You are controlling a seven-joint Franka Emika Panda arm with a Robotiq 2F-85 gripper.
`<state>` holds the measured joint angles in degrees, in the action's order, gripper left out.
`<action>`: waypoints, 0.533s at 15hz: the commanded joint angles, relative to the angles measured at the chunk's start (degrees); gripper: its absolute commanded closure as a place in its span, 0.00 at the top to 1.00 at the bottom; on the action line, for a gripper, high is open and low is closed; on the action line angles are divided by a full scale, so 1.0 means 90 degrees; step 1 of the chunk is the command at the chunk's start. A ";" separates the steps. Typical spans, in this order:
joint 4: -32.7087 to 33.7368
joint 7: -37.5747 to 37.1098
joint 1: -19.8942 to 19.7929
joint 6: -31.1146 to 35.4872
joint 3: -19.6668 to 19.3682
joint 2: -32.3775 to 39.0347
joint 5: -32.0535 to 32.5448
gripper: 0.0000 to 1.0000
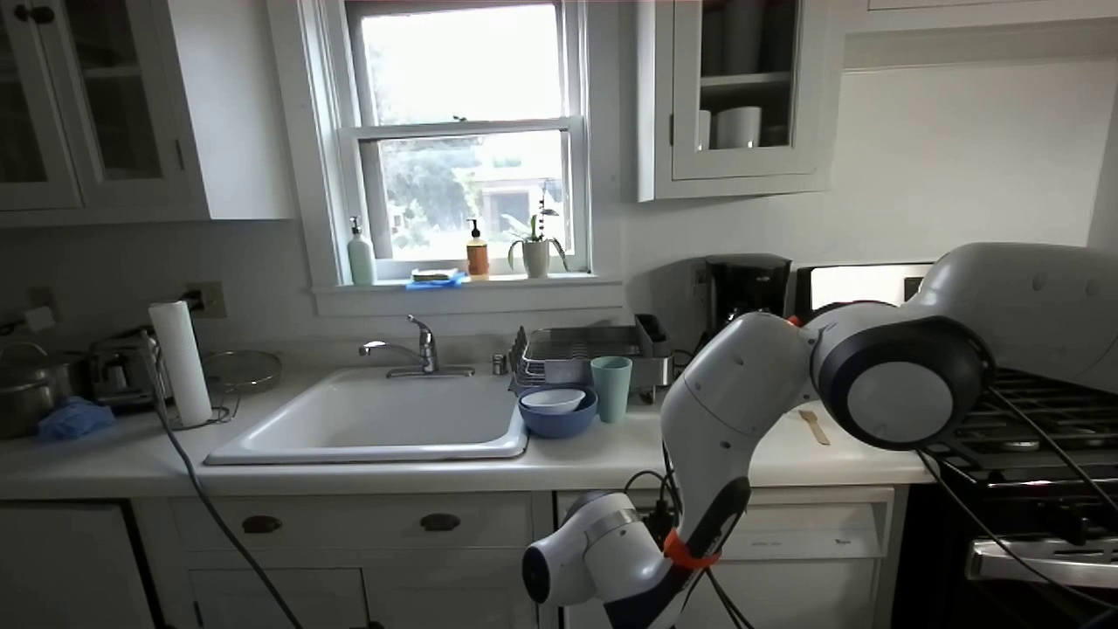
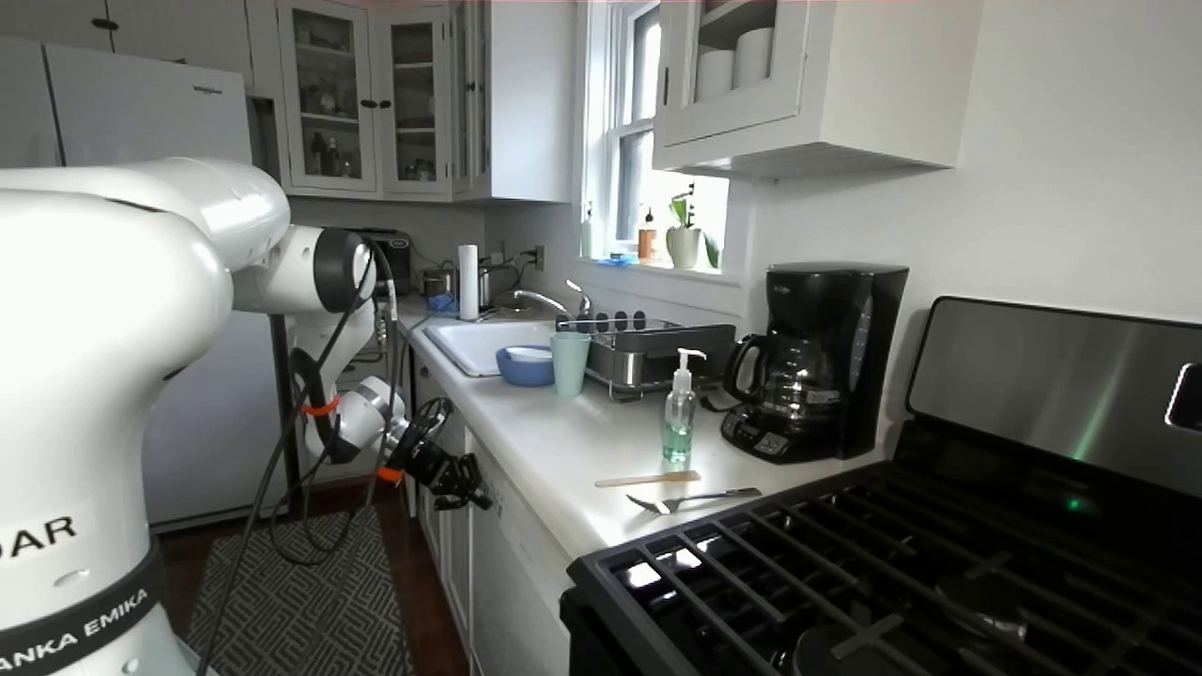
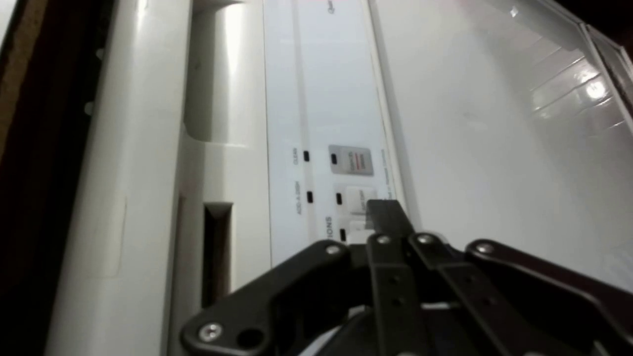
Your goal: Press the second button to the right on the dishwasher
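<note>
The white dishwasher (image 1: 803, 577) is under the white countertop (image 2: 537, 432), with the black gas stove (image 2: 873, 554) just beside it and the black coffee maker (image 2: 819, 305) on the countertop above it. The Franka Panda arm (image 1: 729, 380) is bent down in front of the dishwasher, and its black gripper (image 3: 389, 217) holds its two fingers together, with the tip at the dishwasher's control strip (image 3: 336, 89). In the wrist view, this tip hides a corner of the white button (image 3: 357, 199) which is next to the grey button (image 3: 352, 160) with a red line, but I cannot tell whether it touches the dishwasher.
</note>
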<state>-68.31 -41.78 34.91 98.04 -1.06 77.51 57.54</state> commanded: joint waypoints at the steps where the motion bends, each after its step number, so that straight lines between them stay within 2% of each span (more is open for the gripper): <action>1: 0.0276 0.0134 0.0078 -0.0191 -0.0123 0.0134 0.0177 0.00; 8: 0.0279 0.0785 -0.0082 -0.0115 -0.0118 -0.0007 0.0214 0.00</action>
<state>-67.91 -38.51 35.00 97.06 -1.22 77.10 57.53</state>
